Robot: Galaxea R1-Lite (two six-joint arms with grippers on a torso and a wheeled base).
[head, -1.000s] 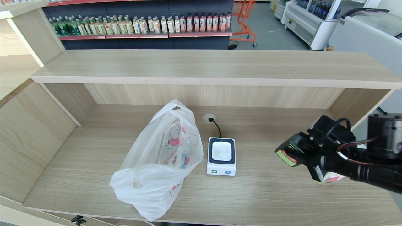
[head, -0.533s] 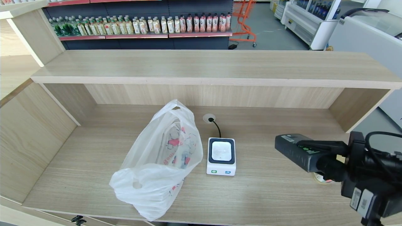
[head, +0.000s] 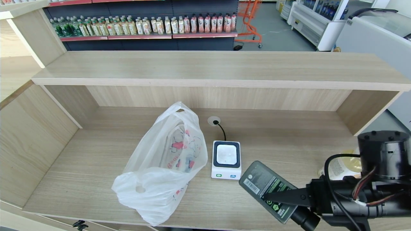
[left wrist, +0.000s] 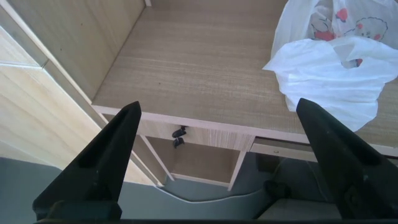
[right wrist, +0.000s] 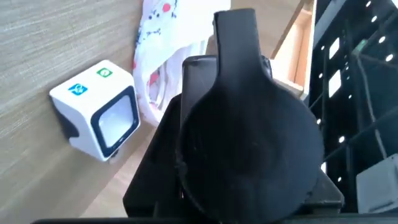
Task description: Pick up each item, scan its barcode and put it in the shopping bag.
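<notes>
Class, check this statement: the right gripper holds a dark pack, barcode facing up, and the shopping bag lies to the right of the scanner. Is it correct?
No. The head view shows the shopping bag to the left of the scanner, not the right. The rest stands: the right gripper holds the dark pack, barcode facing up.

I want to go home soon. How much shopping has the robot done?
Something shows through the bag, so some packing looks done. The right gripper holds a dark packet, barcode up, beside the scanner. Scanning and bagging it remain, then another item on the counter behind the arm.
</notes>
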